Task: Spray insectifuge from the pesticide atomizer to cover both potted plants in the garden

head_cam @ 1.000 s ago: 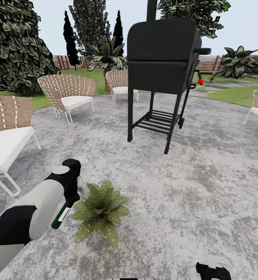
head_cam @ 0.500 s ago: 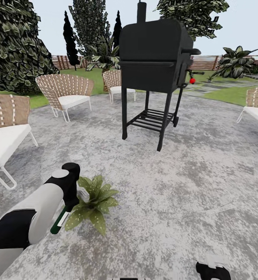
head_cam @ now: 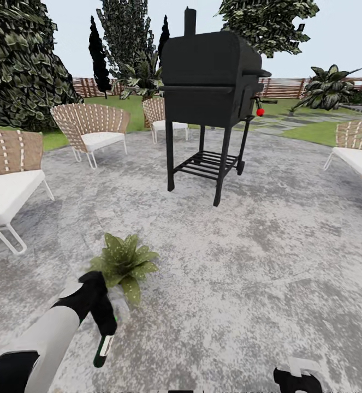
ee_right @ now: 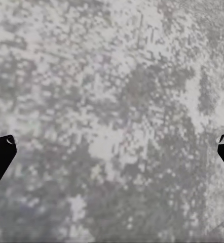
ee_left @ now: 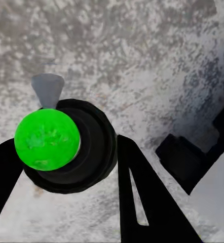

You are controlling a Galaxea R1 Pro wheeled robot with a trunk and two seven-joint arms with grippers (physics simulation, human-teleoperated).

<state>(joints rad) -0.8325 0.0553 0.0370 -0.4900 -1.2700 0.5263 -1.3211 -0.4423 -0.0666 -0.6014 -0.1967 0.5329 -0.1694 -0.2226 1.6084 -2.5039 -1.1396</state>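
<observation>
The left gripper (head_cam: pixel 101 322) is clenched around the pesticide atomizer (head_cam: pixel 103 345), held low at 6 o'clock of the potted plant (head_cam: pixel 123 265), presumably for spraying. The right gripper (ee_right: pixel 112 147) is spread, idle.

On the patio (head_cam: pixel 290 256), the plant (head_cam: pixel 123 263) sits at about 7 o'clock of the head view's centre, with the left gripper (head_cam: pixel 101 322) just at its 6 o'clock, the atomizer (head_cam: pixel 103 346) between its fingers. The grill (head_cam: pixel 208 98) stands at 12 o'clock, well behind the plant. Chairs ring the patio: one (head_cam: pixel 9 180) at 9 o'clock, one (head_cam: pixel 93 131) at 10 o'clock, one (head_cam: pixel 161 117) behind the grill's left side, one (head_cam: pixel 358 147) at 3 o'clock. The fence (head_cam: pixel 306 84) runs behind them all, beyond the lawn (head_cam: pixel 322 131). The right gripper (head_cam: pixel 295 379) lies at 5 o'clock.
</observation>
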